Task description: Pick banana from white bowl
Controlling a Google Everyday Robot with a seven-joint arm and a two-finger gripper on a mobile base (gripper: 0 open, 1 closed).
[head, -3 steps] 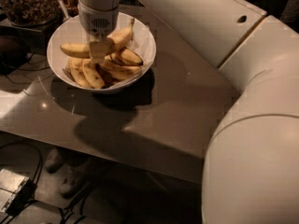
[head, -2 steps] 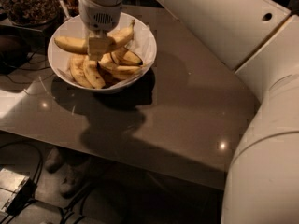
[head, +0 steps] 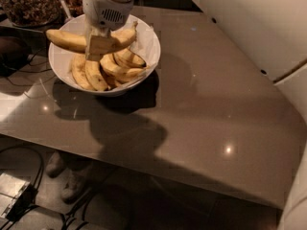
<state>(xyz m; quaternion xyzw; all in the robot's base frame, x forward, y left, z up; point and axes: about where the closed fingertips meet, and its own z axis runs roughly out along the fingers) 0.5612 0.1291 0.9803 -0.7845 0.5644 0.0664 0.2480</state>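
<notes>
— Several shorter bananas (head: 96, 73) lie in the white bowl (head: 149, 49) on the surface (head: 216, 104), yes?
— Yes. The long banana (head: 67, 40) lies across the bowl, above them. The end effector (head: 99, 46) seems closed around its middle; the contact is partly hidden.
— And behind the bowl?
— A glass jar (head: 29, 4) with something brown inside.

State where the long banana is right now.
The banana is at upper left of the camera view, held crosswise by the gripper above the white bowl.
</notes>
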